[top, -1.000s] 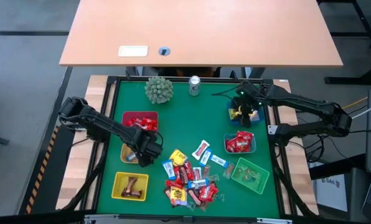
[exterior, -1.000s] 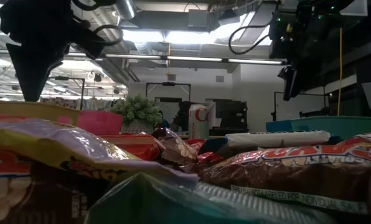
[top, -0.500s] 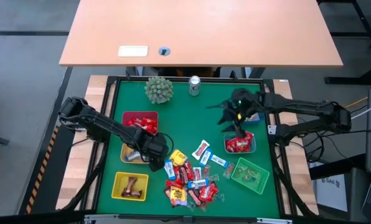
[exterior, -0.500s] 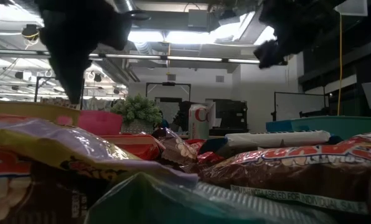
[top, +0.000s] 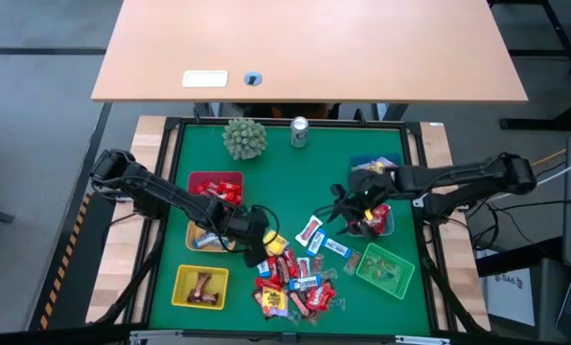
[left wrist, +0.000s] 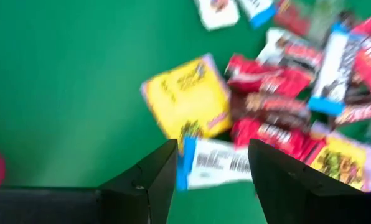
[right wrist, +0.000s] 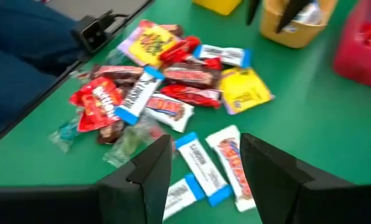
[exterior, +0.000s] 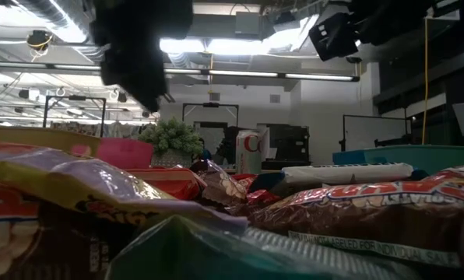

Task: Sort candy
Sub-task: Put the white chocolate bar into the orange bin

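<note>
The candy (top: 290,276) lies as a loose pile of shiny wrapped sweets on the green mat, with two blue-white bars (top: 311,230) just beyond it. My left gripper (top: 260,249) hovers open over the pile's left edge. In its wrist view the left gripper (left wrist: 210,177) has a blue-white sweet (left wrist: 218,163) below the gap between its fingers, clear of them. My right gripper (top: 335,211) hangs open above the mat right of the blue-white bars. Its wrist view shows the right gripper (right wrist: 204,171) over those blue-white bars (right wrist: 201,163).
Baskets ring the pile: a red one (top: 216,186), an orange one (top: 197,237) and a yellow one (top: 201,287) on the left; two blue ones (top: 371,222) (top: 372,165) and a green one (top: 384,267) on the right. A spiky green ball (top: 244,138) and a silver can (top: 299,131) stand at the far edge.
My left gripper has tipped upward and moved from over the orange basket toward the table's right, to the pile's edge. My right gripper has swung from over the far blue basket toward the near edge and the left, past the basket of red sweets, turning as it went.
</note>
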{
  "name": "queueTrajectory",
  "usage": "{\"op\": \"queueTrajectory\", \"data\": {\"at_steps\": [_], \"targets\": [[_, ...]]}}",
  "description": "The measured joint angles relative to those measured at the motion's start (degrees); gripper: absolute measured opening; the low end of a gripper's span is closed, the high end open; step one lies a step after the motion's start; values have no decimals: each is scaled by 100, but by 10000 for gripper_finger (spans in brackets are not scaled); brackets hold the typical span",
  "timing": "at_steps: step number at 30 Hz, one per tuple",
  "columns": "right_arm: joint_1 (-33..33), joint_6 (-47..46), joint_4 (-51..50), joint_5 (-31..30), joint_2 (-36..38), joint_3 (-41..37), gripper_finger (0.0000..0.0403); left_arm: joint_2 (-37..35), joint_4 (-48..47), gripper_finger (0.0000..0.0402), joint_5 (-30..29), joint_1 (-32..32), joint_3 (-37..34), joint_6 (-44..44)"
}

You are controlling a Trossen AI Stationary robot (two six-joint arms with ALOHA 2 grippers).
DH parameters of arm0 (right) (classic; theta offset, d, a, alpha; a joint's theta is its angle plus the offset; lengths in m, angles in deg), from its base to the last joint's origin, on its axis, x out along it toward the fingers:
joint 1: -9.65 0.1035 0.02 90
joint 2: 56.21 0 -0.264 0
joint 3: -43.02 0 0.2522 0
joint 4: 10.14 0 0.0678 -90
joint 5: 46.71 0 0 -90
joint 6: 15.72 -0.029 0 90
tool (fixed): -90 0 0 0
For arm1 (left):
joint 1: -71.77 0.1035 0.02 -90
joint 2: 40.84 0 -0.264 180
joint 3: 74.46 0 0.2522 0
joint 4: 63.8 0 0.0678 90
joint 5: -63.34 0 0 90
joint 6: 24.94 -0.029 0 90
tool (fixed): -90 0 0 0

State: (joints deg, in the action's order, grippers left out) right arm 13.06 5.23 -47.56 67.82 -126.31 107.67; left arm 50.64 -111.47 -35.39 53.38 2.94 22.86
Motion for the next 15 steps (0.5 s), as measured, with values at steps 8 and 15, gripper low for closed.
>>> {"op": "queueTrajectory", "data": {"at_steps": [8, 15], "targets": [[528, 75, 49, -599, -625, 0, 189, 0, 800, 183, -405, 0, 0, -525], [677, 199, 159, -656, -1204, 0, 189, 0, 914, 183, -425, -1, 0, -640]]}}
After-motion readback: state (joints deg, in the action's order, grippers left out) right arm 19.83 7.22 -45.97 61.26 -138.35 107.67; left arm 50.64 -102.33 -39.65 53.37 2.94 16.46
